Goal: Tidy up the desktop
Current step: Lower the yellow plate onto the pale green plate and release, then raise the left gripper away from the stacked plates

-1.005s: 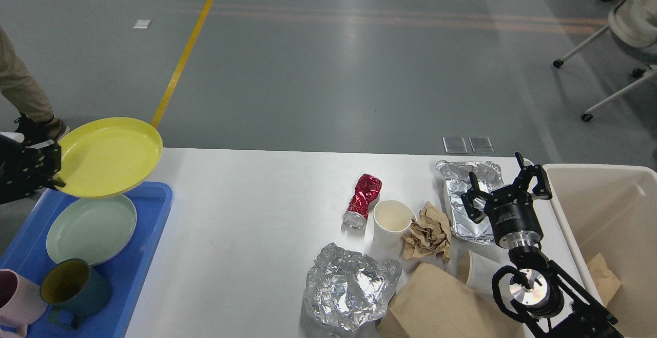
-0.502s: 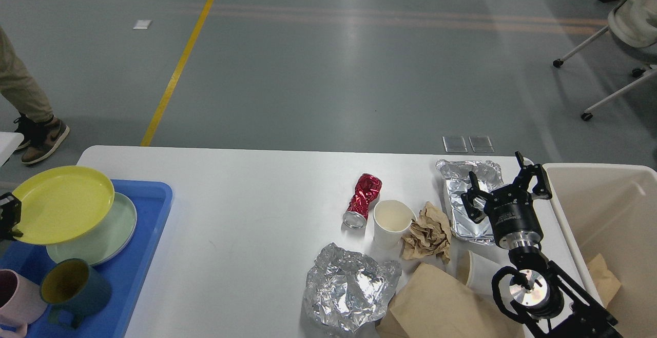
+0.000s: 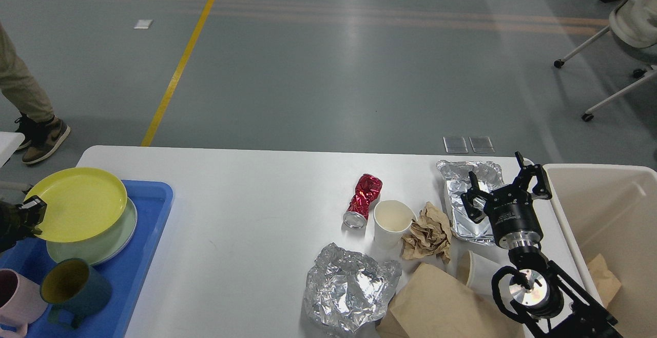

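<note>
Looking at the lower half of the frame, you see the desktop (image 3: pixel 246 199) spread wide and white, its long axis running left to right, with the blue tray (image 3: pixel 154 225) on its left end and the beige bin (image 3: pixel 605 210) off its right end. Your left gripper (image 3: pixel 25 217) sits at the far left edge, at the rim of the yellow plate (image 3: pixel 77 204), which is held above the green plate (image 3: pixel 108 243) in the tray; its fingers still grip the rim, though they show dark and partly cut off. Your right gripper (image 3: pixel 505 189) stands at the right, fingers spread apart and holding nothing, over the foil tray (image 3: pixel 462 215). The litter clusters centre-right: the crushed red can (image 3: pixel 363 199), the paper cup (image 3: pixel 391 221), the crumpled brown paper (image 3: pixel 427 233), the foil wad (image 3: pixel 349 284) and the brown bag (image 3: pixel 436 302). All of it lies left and toward the bottom of the frame from the right fingers, and well apart from the left arm, so your right arm is likely the one to clear it, with the bin just beside it.
</note>
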### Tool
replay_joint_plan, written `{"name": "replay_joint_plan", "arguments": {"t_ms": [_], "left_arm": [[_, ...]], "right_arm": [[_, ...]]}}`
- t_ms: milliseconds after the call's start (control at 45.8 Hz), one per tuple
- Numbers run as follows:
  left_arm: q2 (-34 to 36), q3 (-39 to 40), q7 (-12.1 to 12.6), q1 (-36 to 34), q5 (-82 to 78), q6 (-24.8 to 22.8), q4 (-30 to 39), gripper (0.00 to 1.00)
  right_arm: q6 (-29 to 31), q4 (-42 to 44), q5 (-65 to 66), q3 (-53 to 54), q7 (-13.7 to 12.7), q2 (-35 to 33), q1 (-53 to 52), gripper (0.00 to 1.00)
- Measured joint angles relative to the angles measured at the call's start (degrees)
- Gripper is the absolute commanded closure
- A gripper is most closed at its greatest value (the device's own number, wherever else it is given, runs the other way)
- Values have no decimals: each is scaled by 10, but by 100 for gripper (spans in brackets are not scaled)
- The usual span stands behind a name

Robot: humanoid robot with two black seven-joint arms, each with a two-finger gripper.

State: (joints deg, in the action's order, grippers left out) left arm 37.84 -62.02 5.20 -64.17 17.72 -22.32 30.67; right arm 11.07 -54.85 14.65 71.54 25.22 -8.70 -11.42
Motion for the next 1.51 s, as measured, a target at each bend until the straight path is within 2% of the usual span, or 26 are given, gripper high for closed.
{"name": "replay_joint_plan", "arguments": {"t_ms": [131, 459, 546, 655, 721, 786, 1027, 1136, 1376, 1507], "left_arm": [[-11, 16, 1, 18, -3, 17, -7, 100], [-18, 26, 11, 25, -25, 18, -9, 99], [-17, 29, 11, 25, -25, 17, -9, 87], [-17, 37, 11, 25, -25, 16, -9, 50], [-16, 39, 11, 26, -25, 19, -9, 36], [-15, 40, 11, 26, -25, 24, -9, 27], [-12, 41, 10, 25, -25, 39, -8, 18], [-11, 42, 10, 20, -25, 37, -7, 6], [7, 86, 10, 2, -26, 30, -4, 4], [21, 170, 9, -13, -26, 30, -4, 4]], "right_arm": [[0, 0, 0, 0, 0, 0, 0, 0], [0, 0, 0, 0, 0, 0, 0, 0], [0, 0, 0, 0, 0, 0, 0, 0], [0, 0, 0, 0, 0, 0, 0, 0], [0, 0, 0, 0, 0, 0, 0, 0], [0, 0, 0, 0, 0, 0, 0, 0], [0, 0, 0, 0, 0, 0, 0, 0], [0, 0, 0, 0, 0, 0, 0, 0], [0, 0, 0, 0, 0, 0, 0, 0], [0, 0, 0, 0, 0, 0, 0, 0]]}}
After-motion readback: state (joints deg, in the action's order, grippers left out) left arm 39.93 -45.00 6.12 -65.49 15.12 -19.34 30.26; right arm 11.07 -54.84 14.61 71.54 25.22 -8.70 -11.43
